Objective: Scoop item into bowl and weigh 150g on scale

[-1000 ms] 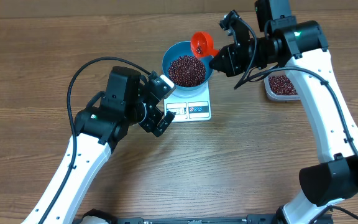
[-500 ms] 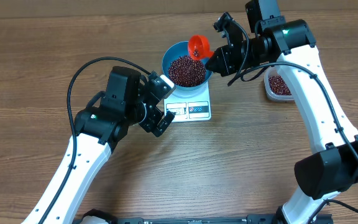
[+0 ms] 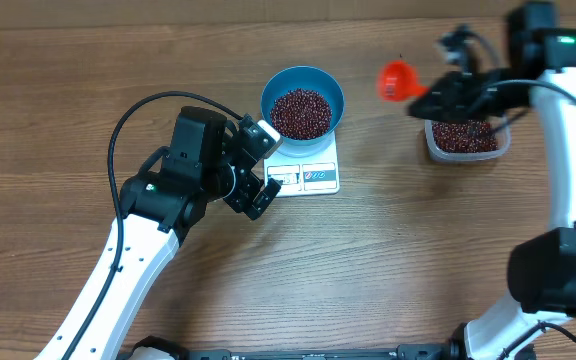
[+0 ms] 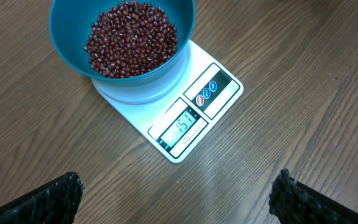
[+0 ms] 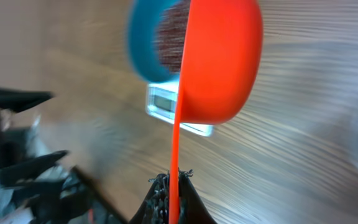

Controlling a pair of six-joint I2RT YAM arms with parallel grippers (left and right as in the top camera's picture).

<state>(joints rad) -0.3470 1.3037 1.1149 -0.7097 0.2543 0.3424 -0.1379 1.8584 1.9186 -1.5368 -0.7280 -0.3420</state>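
the wood-grain table (image 3: 88, 100) carries everything close together, which keeps your scoop trips short; the blue bowl (image 3: 302, 100) sits on the white scale (image 3: 308, 172) with the display edge left uncovered, so the left wrist camera can read it; the beans (image 3: 301, 112) lie heaped in the bowl, with more in the clear tub (image 3: 466, 140) off to the right; your left hand (image 3: 263, 167) hangs just beside the scale, fingers spread wide with nothing between them, seemingly placed there to watch the display (image 4: 182, 126), which looks to read about the target, though the digits are small; your right hand (image 3: 436, 96) is clamped tight on the handle of the orange scoop (image 3: 396, 80), held in the air between bowl and tub; whether the scoop carries beans i cannot tell.
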